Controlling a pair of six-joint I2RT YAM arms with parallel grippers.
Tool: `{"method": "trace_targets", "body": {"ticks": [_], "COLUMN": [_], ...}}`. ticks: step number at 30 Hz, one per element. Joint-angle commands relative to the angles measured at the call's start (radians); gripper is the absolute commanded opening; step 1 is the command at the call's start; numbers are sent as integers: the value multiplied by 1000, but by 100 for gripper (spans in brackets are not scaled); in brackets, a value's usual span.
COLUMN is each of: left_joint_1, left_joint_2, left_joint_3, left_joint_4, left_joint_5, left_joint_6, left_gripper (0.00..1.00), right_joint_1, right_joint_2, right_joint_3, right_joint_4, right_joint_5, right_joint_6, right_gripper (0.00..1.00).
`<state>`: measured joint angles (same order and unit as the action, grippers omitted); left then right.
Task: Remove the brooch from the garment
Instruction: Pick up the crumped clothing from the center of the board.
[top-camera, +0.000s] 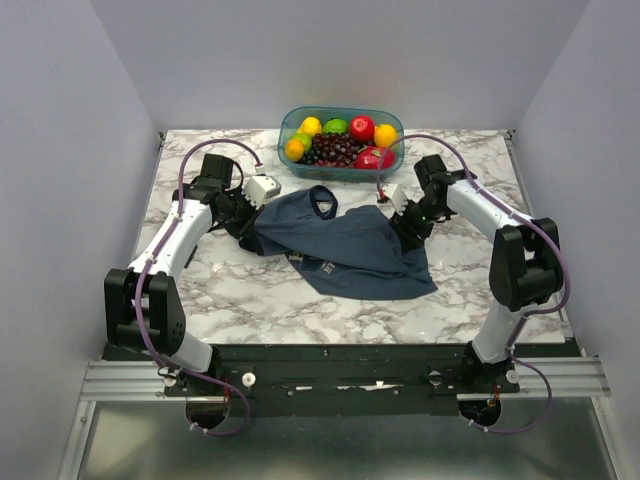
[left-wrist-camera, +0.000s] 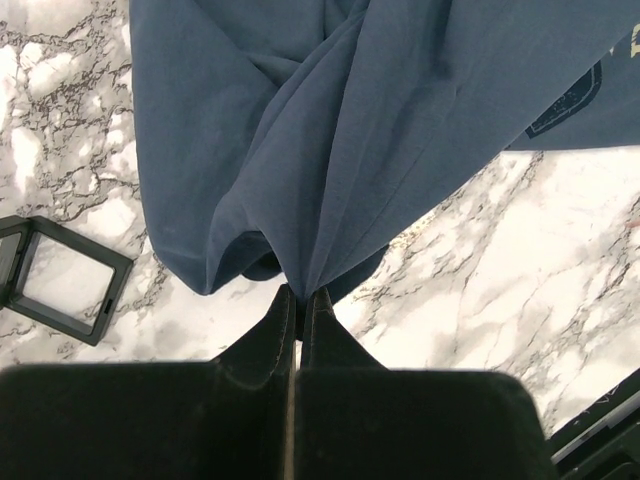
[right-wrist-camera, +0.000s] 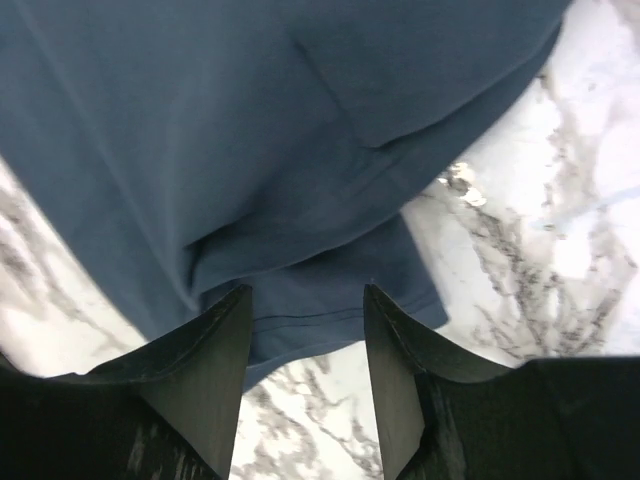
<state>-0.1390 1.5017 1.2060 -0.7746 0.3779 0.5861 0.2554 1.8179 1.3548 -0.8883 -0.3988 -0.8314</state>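
From the top view, the garment (top-camera: 345, 245) is seen rumpled in the middle of the marble table (top-camera: 250, 300), between the 2 arms, with a bowl (top-camera: 290, 122) of fruit (top-camera: 335, 150) just behind it at the far edge. The left gripper (top-camera: 250, 230) is set at the garment's left corner and the right gripper (top-camera: 403, 230) at its right edge. The brooch cannot be made out from here. In the left wrist view, the 2 fingers (left-wrist-camera: 268, 335) are seen pressed together, with a gathered fold of the blue cloth pinched at their tips and taut creases fanning away from it. Part of a pale graphic (left-wrist-camera: 570, 100) is shown on the cloth at the right, and a black square frame (left-wrist-camera: 55, 280) lies on the marble to the left, apart from the cloth. In the right wrist view, the 2 fingers (right-wrist-camera: 225, 370) are held well apart, with the garment's hem lying between and beyond them; whether the cloth is touched cannot be told. A small glinting speck (right-wrist-camera: 462, 185) is seen on the marble just beside the hem; whether it is the brooch cannot be told.
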Motion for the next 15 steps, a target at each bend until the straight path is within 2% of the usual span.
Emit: {"method": "trace_targets", "body": {"ticks": [1, 8, 15], "left_joint_1": [1, -1, -1], "left_joint_2": [11, 18, 35], "left_joint_3": [26, 24, 24], "left_joint_4": [-22, -17, -41], "left_joint_5": [10, 27, 33], "left_joint_6": [-3, -28, -32], "left_gripper": [0, 0, 0], "right_joint_1": [4, -1, -4], "right_joint_2": [-28, 96, 228], "right_joint_3": [27, 144, 288], "right_joint_4": [-95, -89, -84], "right_joint_5": [-100, -66, -61], "right_joint_6": [69, 267, 364], "right_gripper": [55, 47, 47]}}
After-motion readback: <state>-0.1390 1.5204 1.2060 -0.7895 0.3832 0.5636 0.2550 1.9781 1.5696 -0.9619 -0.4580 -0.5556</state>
